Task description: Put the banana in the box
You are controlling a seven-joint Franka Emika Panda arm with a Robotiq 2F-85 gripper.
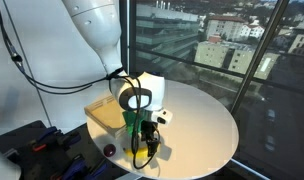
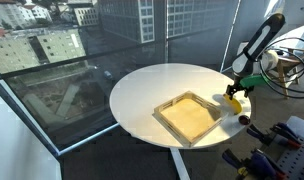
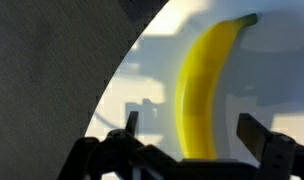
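While the banana (image 3: 207,90) lies on the table (image 2: 162,85) beside the box (image 2: 189,117), the gripper (image 3: 192,135) hangs just above it, jaws spread; light, soft, smooth-skinned, likely best pinched gently mid-length

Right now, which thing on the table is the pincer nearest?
The yellow banana: it lies just below the open pincer, not yet between its two fingers; the beige box sits apart.

The arm (image 1: 97,30) arches over and bends steeply downward. Its gripper (image 3: 192,138) hangs low, pointing down, jaws spread wide apart.
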